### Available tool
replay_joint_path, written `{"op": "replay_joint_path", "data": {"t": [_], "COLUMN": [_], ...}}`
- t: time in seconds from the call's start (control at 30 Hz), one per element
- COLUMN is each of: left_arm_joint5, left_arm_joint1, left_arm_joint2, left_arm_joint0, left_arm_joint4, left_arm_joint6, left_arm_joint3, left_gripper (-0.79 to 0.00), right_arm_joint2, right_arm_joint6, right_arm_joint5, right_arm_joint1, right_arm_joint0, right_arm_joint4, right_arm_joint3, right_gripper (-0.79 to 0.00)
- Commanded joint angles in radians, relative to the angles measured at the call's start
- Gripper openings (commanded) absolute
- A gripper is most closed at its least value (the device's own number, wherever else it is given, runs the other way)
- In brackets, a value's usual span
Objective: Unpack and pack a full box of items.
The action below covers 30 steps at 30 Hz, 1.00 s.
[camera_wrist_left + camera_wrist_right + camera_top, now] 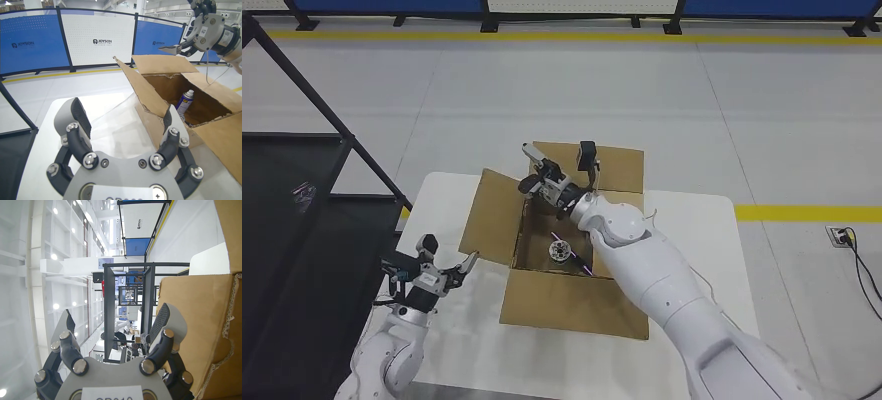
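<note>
left gripper [450, 252] [122, 106] sits in the lower left of the top view, over the white table [452, 200], fingers spread wide, nothing between them; it points at the cardboard box [562, 300] [145, 89] and is near the box's left flap but not touching it; right gripper [560, 158] [115, 309] is at upper centre of the top view, above the far side of the box, fingers also spread and empty; its wrist view has a cardboard flap [198, 323] just beside one finger; box is mid-frame on the table, all four flaps folded outward, top open; left wrist view shows a blue spray can [186, 100] with a white cap standing upright inside, against the inner wall; top view shows a small round item [557, 250] on the box floor, can't tell what it is; black frame [302, 200] stands at the left edge, off the table.
</note>
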<state>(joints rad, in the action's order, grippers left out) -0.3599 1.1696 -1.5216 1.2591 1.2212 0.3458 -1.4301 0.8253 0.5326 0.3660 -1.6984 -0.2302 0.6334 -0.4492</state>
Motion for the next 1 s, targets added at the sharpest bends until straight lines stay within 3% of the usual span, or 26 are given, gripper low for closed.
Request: {"op": "replay_joint_path", "data": {"t": [0.0,0.57,0.97], "left_arm_joint5": [-0.019,-0.025,-0.045], "left_arm_joint1": [-0.001,-0.003,-0.006], "left_arm_joint2": [-0.007,-0.018,-0.024], "left_arm_joint0": [0.006,0.01,0.057], "left_arm_joint4": [-0.013,-0.01,0.021], "left_arm_joint6": [0.01,0.023,0.095], "left_arm_joint3": [-0.002,-0.018,-0.098], "left_gripper": [0.0,0.0,0.0], "right_arm_joint2": [0.002,0.05,0.108], "right_arm_joint6": [0.0,0.011,0.101], "right_arm_joint5": [-0.003,0.018,0.077], "right_arm_joint1": [-0.003,-0.011,0.032], "right_arm_joint0": [0.003,0.022,0.022], "right_arm_joint4": [-0.006,-0.046,-0.113], "right_arm_joint3": [0.007,0.065,0.084], "right_gripper": [0.0,0.0,0.0]}}
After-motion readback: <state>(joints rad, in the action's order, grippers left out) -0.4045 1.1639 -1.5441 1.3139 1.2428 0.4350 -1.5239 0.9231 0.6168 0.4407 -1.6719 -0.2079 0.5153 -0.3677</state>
